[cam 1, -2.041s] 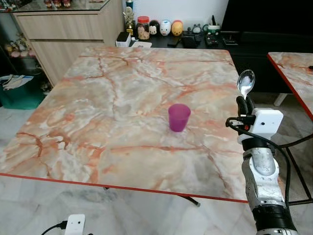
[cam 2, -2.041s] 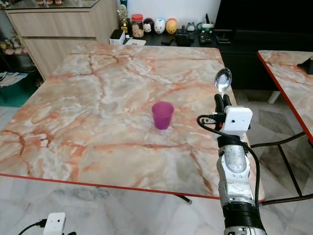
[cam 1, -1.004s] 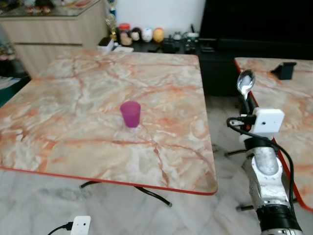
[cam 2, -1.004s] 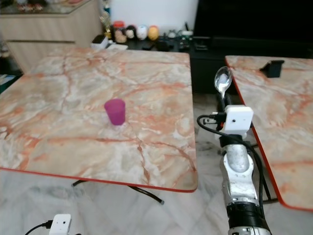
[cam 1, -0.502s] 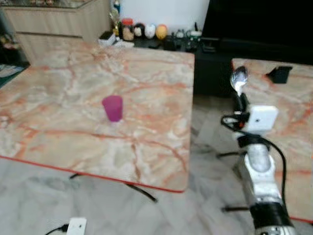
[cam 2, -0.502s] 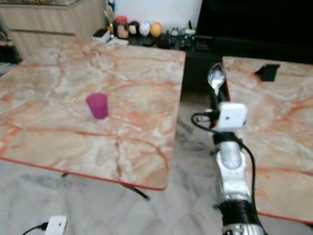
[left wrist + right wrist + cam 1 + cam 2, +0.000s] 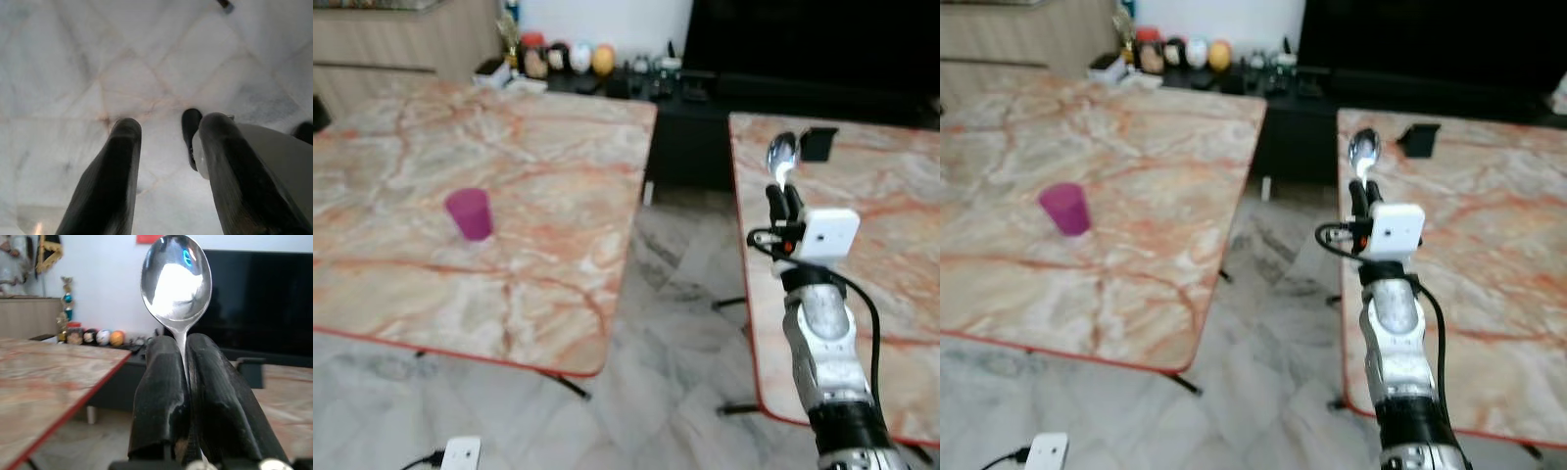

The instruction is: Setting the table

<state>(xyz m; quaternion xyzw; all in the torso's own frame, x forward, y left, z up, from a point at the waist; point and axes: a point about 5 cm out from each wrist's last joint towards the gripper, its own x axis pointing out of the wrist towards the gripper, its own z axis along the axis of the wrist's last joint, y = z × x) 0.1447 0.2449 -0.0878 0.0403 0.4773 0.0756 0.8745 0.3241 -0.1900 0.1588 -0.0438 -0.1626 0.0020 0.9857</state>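
Right gripper (image 7: 781,204), raised upright on its silver forearm with a white camera block at the wrist, clamps the handle of a metal spoon (image 7: 177,281) between its two black fingers (image 7: 161,396); the bowl stands above the fingertips, facing the wrist camera. From the head, the arm rises over the near left edge of the right-hand marble table (image 7: 891,245). Left gripper (image 7: 166,142) points down at the pale marble floor tiles (image 7: 73,63), its two fingers spread with a clear gap between them.

Floor of grey-veined tiles (image 7: 675,323) runs between two tables topped in peach-and-orange marble pattern with red edging. Left-hand table (image 7: 538,196) carries a purple cup (image 7: 470,214), upright and standing alone toward its middle, well apart from the spoon; its contents cannot be made out. The left gripper's white camera block with a cable (image 7: 460,454) shows above the floor near the bottom of the head view. A black object (image 7: 817,143) sits at the far end of the right-hand table. Behind, a dark low cabinet (image 7: 705,98) bears jars and round figurines (image 7: 578,59), beside a wooden sideboard (image 7: 401,49) and before a large black screen (image 7: 264,303).
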